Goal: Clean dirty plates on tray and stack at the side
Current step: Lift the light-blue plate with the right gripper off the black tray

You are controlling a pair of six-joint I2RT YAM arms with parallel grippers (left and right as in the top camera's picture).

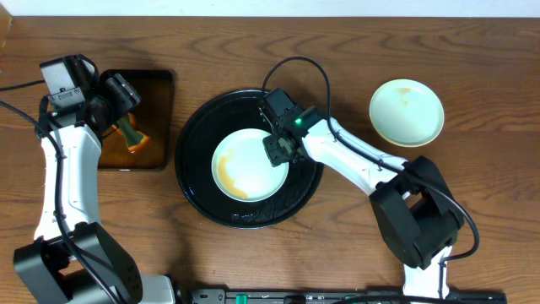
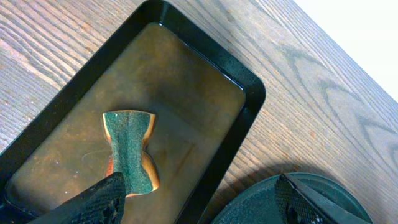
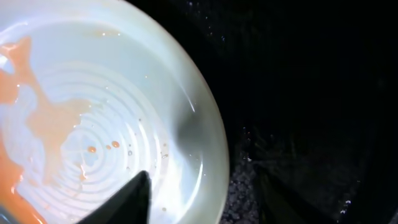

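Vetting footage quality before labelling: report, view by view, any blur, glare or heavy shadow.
Overhead: sharp, evenly lit, faint sheen on the tray. Left wrist: sponge crisp, top-right corner blown out white. Right wrist: close and soft, smeared plate bright, tray around it nearly featureless black.

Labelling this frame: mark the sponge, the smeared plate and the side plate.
sponge (image 2: 129, 147), left wrist view, green top face.
smeared plate (image 1: 251, 165), overhead view, pale centre.
side plate (image 1: 407, 112), overhead view, its centre.
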